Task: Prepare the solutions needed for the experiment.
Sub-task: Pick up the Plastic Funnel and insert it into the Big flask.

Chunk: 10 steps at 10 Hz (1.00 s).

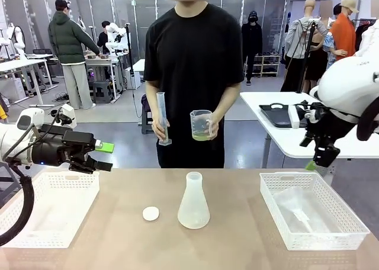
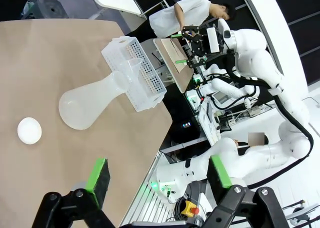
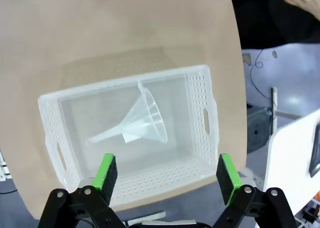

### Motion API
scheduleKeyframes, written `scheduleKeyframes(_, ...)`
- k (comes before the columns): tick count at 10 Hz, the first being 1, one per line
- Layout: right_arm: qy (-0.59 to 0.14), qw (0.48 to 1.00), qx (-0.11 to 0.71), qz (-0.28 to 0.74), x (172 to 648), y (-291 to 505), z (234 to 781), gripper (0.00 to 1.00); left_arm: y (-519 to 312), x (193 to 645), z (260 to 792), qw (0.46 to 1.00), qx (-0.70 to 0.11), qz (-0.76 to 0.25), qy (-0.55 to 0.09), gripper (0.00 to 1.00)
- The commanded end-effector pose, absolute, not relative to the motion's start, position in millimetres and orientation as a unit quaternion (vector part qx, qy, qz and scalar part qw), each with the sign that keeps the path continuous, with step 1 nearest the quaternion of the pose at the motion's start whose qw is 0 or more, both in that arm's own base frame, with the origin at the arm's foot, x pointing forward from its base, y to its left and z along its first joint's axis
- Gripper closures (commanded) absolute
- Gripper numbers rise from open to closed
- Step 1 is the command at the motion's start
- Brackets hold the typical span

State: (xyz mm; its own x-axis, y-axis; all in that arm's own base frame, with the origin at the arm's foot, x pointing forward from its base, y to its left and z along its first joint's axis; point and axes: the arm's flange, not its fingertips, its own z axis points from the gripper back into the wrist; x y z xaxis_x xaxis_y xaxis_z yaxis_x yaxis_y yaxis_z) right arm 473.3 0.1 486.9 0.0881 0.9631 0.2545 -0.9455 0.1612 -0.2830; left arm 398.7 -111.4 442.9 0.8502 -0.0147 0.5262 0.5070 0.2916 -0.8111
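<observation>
Left gripper (image 2: 159, 170), jaws apart, empty, faces translucent white conical flask (image 2: 90, 105) and small white round cap (image 2: 29, 130). Right gripper (image 3: 167, 170), apart, hangs over clear funnel (image 3: 145, 123) in white perforated basket (image 3: 50, 133). Pale yellow-green solution (image 1: 201, 137) beyond both, in person's beaker (image 1: 201, 123).

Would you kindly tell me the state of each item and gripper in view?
Conical flask: upright on table, uncapped.
Cap: lying beside flask.
Beaker: held by person, some yellow-green solution inside.
Graduated cylinder: held upright by person.
Funnel: on its side in basket.
Left gripper: open.
Right gripper: open.

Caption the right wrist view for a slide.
Open right gripper hovers above a white basket holding a clear funnel.
</observation>
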Motion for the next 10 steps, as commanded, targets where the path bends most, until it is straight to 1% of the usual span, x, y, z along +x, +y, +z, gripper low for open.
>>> scheduleKeyframes(1,-0.213,0.741,-0.005,0.637,481.8,0.8,473.3,0.0,-113.6,399.5,445.1,0.767,-0.582,-0.161,-0.216,0.0)
scheduleKeyframes(2,-0.193,0.737,-0.023,0.647,473.3,0.1,486.9,0.0,-113.6,399.5,445.1,0.767,-0.582,-0.161,-0.216,0.0)
scheduleKeyframes(6,-0.196,0.739,-0.018,0.645,476.8,3.5,483.2,0.0,-113.6,399.5,445.1,0.767,-0.582,-0.161,-0.216,0.0)
scheduleKeyframes(8,-0.14,0.698,0.005,0.702,493.7,-0.8,478.2,0.0,-113.6,399.5,445.1,0.767,-0.582,-0.161,-0.216,0.0)
scheduleKeyframes(10,-0.1,0.682,0.018,0.725,508.5,-5.9,468.4,0.0,-113.6,399.5,445.1,0.767,-0.582,-0.161,-0.216,0.0)
